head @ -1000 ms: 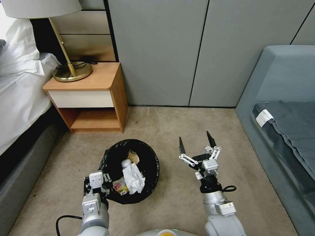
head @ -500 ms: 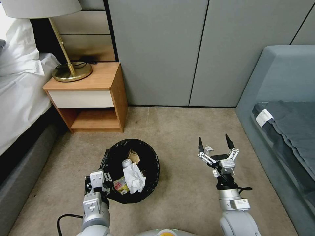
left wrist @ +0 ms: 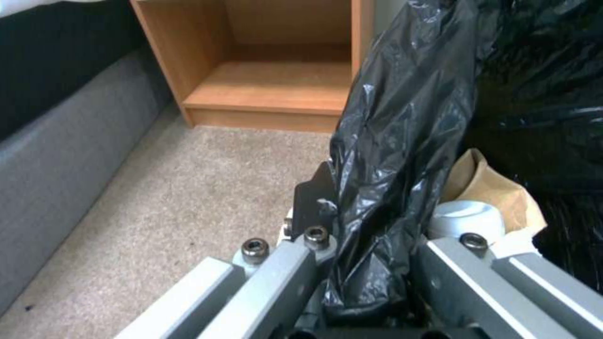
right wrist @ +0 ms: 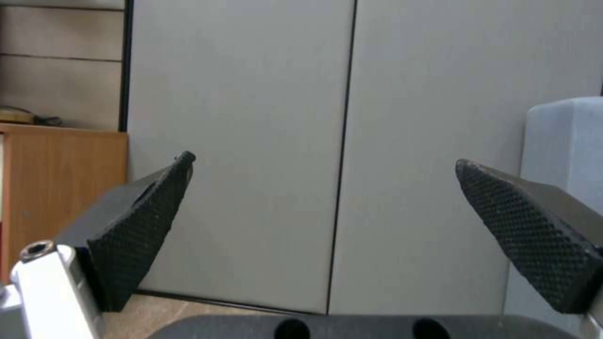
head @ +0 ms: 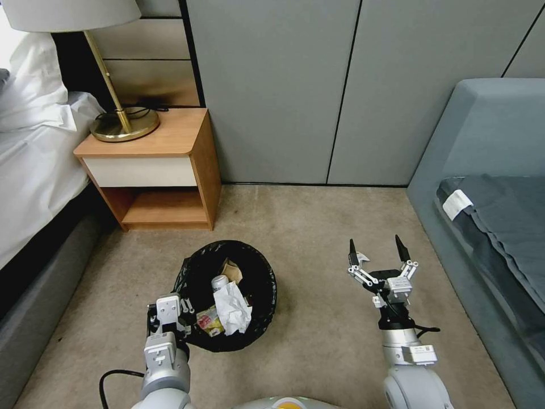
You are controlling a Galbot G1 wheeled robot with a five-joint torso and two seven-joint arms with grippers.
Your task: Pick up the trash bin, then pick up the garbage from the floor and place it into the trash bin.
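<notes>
The trash bin [head: 258,318], lined with a black bag, is at the left of the carpet. My left gripper [head: 181,313] is shut on its near rim, and the left wrist view shows the fingers [left wrist: 314,197] clamping the bag's fold [left wrist: 389,141]. Inside lie garbage pieces: crumpled white tissue [head: 231,309], a white bottle [head: 218,282], a brown paper bag [head: 231,270] and a red-yellow wrapper [head: 207,322]. My right gripper [head: 377,253] is open over the floor to the bin's right. A small white scrap [head: 362,257] lies by its left fingertip. The right wrist view shows its pads [right wrist: 141,221] spread wide.
A wooden nightstand [head: 153,165] with a brass lamp [head: 116,122] stands behind the bin. A bed [head: 34,153] runs along the left and a grey sofa [head: 488,170] along the right. Grey wall panels [head: 340,91] close the back.
My right gripper has swung right, away from the bin, staying open, and now hangs by the white scrap. The left gripper and bin have not moved.
</notes>
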